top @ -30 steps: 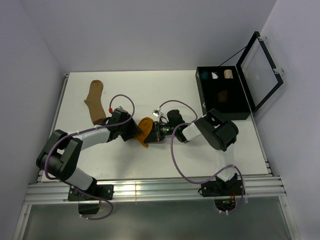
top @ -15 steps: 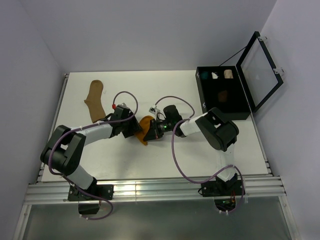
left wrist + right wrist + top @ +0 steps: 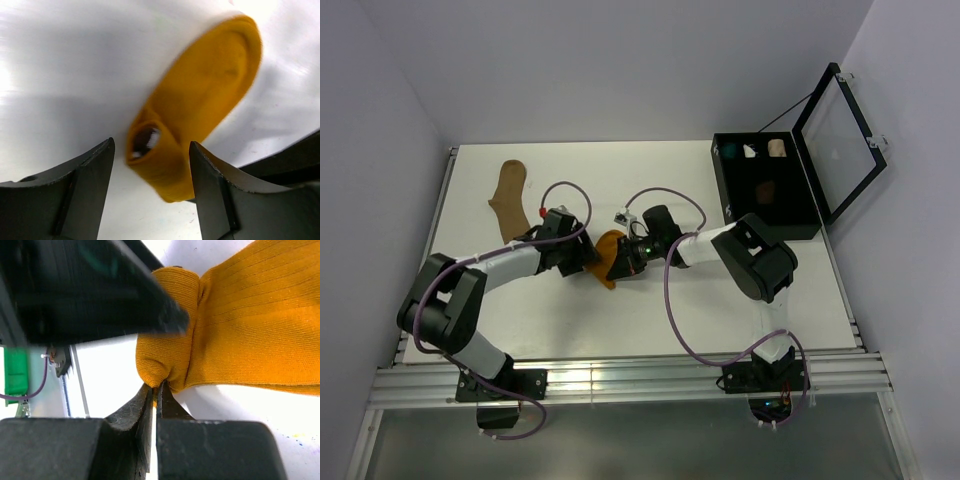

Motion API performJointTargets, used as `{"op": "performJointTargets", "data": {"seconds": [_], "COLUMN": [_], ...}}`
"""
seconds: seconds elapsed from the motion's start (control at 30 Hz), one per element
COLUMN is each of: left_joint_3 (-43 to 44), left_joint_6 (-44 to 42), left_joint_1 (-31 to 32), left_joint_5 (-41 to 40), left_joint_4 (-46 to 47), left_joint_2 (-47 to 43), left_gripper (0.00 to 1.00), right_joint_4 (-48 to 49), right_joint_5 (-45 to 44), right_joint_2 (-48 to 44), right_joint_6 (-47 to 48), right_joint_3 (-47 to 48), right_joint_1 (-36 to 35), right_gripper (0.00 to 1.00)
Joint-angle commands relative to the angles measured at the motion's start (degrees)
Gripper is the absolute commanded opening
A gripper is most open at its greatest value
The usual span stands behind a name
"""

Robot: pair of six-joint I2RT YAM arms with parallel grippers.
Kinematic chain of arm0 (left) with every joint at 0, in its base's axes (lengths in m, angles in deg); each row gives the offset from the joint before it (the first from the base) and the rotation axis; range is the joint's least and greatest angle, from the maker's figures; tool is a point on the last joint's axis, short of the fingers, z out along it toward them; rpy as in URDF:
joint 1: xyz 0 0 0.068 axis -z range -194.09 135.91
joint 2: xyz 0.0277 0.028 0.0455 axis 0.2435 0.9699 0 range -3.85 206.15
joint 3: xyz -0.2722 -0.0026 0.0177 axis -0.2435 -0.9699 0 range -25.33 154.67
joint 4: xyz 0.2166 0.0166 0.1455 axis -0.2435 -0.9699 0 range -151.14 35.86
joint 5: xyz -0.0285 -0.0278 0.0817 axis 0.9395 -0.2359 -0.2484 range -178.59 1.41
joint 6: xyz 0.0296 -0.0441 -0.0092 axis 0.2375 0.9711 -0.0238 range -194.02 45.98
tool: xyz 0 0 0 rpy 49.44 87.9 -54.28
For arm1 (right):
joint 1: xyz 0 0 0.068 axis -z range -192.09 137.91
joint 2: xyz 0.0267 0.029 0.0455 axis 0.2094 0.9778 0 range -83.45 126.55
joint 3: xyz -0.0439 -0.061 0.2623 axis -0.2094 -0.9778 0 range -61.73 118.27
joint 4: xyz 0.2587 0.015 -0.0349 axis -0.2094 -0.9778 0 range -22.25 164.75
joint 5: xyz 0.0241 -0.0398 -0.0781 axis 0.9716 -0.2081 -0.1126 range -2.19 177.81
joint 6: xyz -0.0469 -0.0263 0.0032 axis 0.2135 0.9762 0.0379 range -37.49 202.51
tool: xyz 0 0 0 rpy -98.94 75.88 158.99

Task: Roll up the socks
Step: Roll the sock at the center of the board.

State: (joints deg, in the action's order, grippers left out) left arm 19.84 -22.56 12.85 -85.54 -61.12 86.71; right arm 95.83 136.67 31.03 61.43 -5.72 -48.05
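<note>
Broadly, the worktop (image 3: 740, 300) looks smooth, so fabric could slide on it instead of turning. The open black case (image 3: 718, 190) stands well apart at the far right. The tan sock (image 3: 507, 200) lies flat at the far left, unrolled. Mid-worktop, the mustard-orange sock (image 3: 200, 110) is partly rolled, with a short tube at one end. The left gripper (image 3: 150, 145) stands wide, jaws either side of that tube without touching it; closing off-centre would likely crush or skew the roll. The right gripper (image 3: 155, 390) is pinched tight on a small fold of the sock's edge. So thin a bite may slip and let the roll spring loose.
</note>
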Motion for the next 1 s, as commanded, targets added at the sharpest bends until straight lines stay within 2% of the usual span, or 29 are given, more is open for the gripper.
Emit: {"op": "performJointTargets", "data": {"seconds": [0.0, 0.23, 0.6, 0.97], "left_joint_3": [1.3, 6.5, 15.0, 19.1], "left_joint_6": [-2.1, -4.9, -7.4, -7.4], "left_joint_1": [-3.7, -5.9, -5.7, -3.6], "left_joint_5": [-1.9, -1.4, 8.5, 8.9], "left_joint_4": [-4.4, -6.7, -2.6, -2.2], "left_joint_2": [-3.1, -4.0, 7.1, 15.6], "left_gripper": [0.67, 0.61, 0.51, 0.48], "right_joint_4": [-2.9, -3.1, -4.2, -6.4], "right_joint_5": [-1.0, -0.6, -1.3, -1.0], "right_joint_2": [-0.9, -0.4, -0.2, -0.4], "right_joint_6": [3.1, 3.6, 4.6, 6.3], "right_joint_3": [2.1, 2.1, 2.9, 4.5], "right_joint_1": [0.3, 0.2, -0.2, -0.8], "right_gripper": [0.0, 0.0, 0.0, 0.0]}}
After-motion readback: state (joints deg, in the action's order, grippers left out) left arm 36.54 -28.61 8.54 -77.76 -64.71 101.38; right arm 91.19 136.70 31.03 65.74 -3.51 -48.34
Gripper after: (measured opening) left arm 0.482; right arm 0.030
